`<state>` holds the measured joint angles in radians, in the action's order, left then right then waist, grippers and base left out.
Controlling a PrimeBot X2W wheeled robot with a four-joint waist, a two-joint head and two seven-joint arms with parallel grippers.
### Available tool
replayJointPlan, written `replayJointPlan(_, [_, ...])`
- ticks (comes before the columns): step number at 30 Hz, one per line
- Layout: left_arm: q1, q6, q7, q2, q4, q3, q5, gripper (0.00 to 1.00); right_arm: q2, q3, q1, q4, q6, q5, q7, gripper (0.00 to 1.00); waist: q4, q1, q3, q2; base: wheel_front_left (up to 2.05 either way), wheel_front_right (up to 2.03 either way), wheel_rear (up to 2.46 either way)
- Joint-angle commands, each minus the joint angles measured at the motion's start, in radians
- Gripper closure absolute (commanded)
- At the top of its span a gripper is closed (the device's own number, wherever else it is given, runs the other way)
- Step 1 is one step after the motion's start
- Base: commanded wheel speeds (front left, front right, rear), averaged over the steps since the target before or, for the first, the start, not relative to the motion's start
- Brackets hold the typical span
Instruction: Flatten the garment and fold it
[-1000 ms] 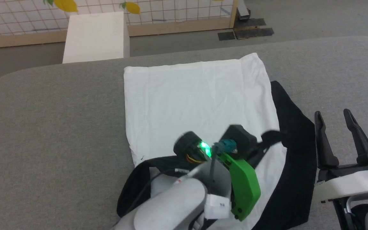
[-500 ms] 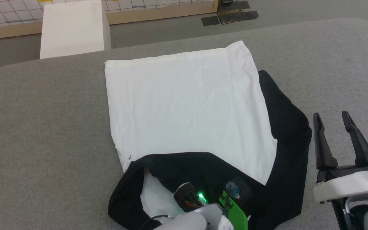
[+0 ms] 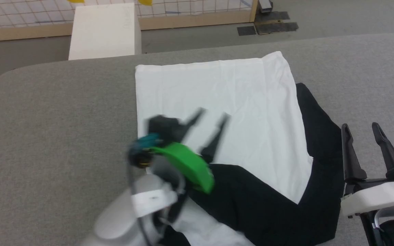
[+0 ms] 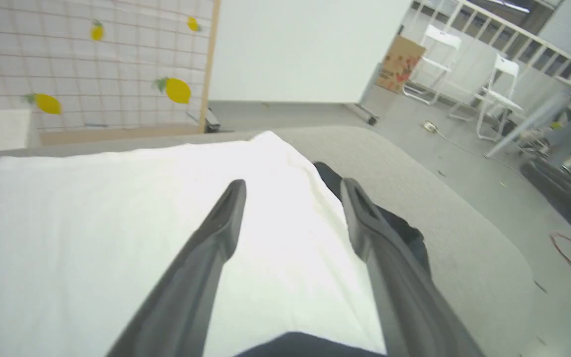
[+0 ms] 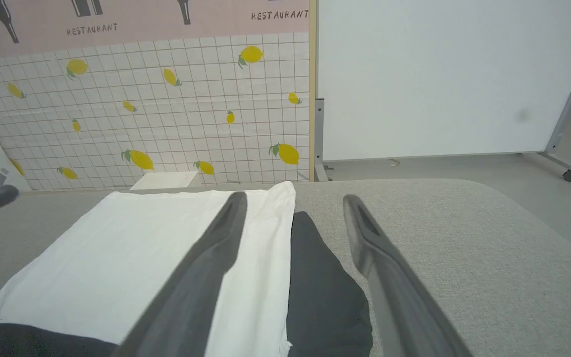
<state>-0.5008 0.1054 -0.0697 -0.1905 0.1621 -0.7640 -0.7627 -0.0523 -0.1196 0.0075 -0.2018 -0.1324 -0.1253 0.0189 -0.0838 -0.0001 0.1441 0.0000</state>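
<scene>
on grey table [image 3: 46,119], garment [image 3: 251,95] beneath spread-fingered left gripper [image 3: 214,113]

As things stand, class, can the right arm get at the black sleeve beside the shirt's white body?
Probably yes: the right pincer stands open close beside the black sleeve, with only bare grey table between them.

looks like a robot lab or test hall, lemon-print backdrop wall [image 5: 166,114] (says RESTAURANT up top), white rolling partition [image 5: 439,74], cardboard box [image 4: 399,64], spare white chairs [image 4: 506,67]
</scene>
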Motion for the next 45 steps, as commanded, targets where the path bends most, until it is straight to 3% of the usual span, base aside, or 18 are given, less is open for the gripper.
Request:
replayJointPlan(1, [0.03,0.026,-0.048,-0.03,-0.005,0.036,0.01,0.0,0.002,-0.006,0.006,0.007,0.002,0.006,0.005,0.0,0.013,0.0001,-0.004,0.0,0.0,0.0,0.0])
replayJointPlan(7, [0.119,0.107,-0.184,-0.139,0.002,0.206,0.064,0.0,-0.006,-0.024,-0.033,0.053,0.002,0.015,0.033,0.0,0.031,0.0001,0.012,0.0,0.0,0.0,0.0])
replayJointPlan(13, [0.219,0.122,-0.192,-0.159,-0.067,0.421,0.207,0.0,-0.037,-0.052,-0.117,0.138,0.002,0.008,0.085,0.0,0.044,0.0001,0.055,0.0,0.0,0.0,0.0])
replayJointPlan(19, [0.299,0.057,-0.192,-0.105,-0.115,0.587,0.318,0.0,-0.109,-0.081,-0.287,0.331,0.002,-0.028,0.182,0.0,0.064,0.0001,0.124,0.0,0.0,0.0,0.0])
replayJointPlan(27, [0.303,-0.027,-0.192,-0.025,-0.137,0.696,0.405,0.0,-0.185,-0.083,-0.518,0.557,0.002,-0.049,0.379,0.0,0.105,0.0001,0.227,0.0,0.0,0.0,0.0])
replayJointPlan(39, [0.268,-0.111,-0.192,0.062,-0.14,0.792,0.484,0.0,-0.284,0.079,-0.674,0.717,0.002,-0.132,0.562,0.0,0.147,0.0001,0.314,0.0,0.0,0.0,0.0])
replayJointPlan(40, [0.267,-0.117,-0.192,0.068,-0.138,0.799,0.49,0.0,-0.288,0.093,-0.676,0.727,0.002,-0.146,0.585,0.55,0.148,0.0001,0.315,0.0,0.0,0.0,0.0])
replayJointPlan(41, [0.267,-0.121,-0.192,0.072,-0.136,0.804,0.494,0.0,-0.291,0.099,-0.676,0.733,0.002,-0.153,0.603,0.7,0.148,0.0001,0.314,0.0,0.0,0.0,0.0])
replayJointPlan(42, [0.267,-0.125,-0.192,0.076,-0.135,0.809,0.498,0.0,-0.294,0.106,-0.674,0.734,0.002,-0.159,0.617,0.95,0.148,0.0001,0.312,0.0,0.0,0.0,0.0])
replayJointPlan(43, [0.268,-0.13,-0.192,0.081,-0.133,0.815,0.503,0.0,-0.299,0.111,-0.67,0.734,0.002,-0.164,0.626,1.0,0.147,0.0001,0.308,0.0,0.0,0.0,0.0])
replayJointPlan(45, [0.272,-0.138,-0.192,0.09,-0.128,0.823,0.512,0.0,-0.307,0.107,-0.66,0.727,0.002,-0.17,0.617,1.0,0.143,0.0001,0.296,0.0,0.0,0.0,0.0])
